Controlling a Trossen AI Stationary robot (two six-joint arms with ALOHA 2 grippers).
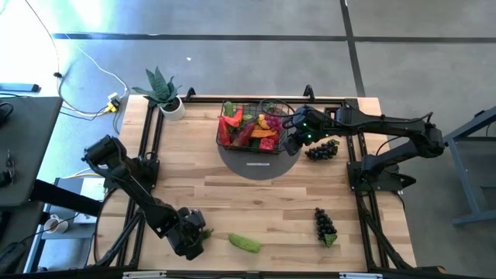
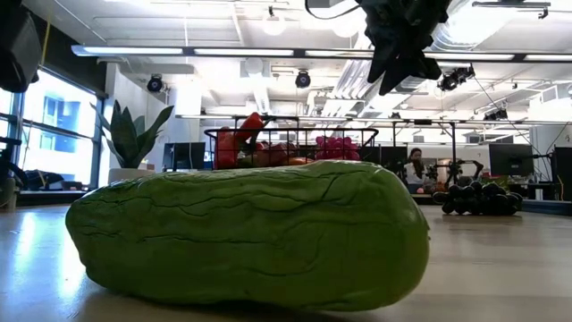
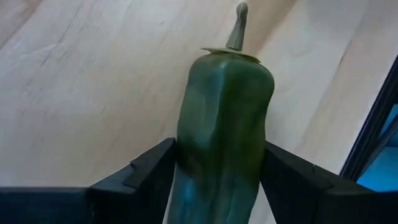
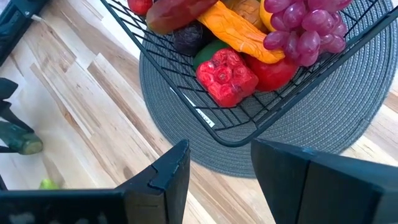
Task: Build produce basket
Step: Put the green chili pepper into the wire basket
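The basket [image 1: 256,128] sits on the grey mat [image 1: 260,163] at the desk's far edge, already mostly full of peppers and pink grapes [image 4: 308,28]. Remaining: a cucumber [image 1: 244,242] and two dark grape bunches [image 1: 325,225]. The left gripper [image 3: 217,174] is clamped on a green pepper [image 3: 224,118] near the front-left corner; the right gripper [image 4: 221,158] hovers empty, parted, beside the basket.

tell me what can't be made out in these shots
- Basket floor, low view: hidden behind the green cucumber.
- Lower end of the green pepper, left wrist view: cut off by the picture edge, between the left tool's fingers.
- Rear parts of the right tool's fingers, right wrist view: cut off by the edge.
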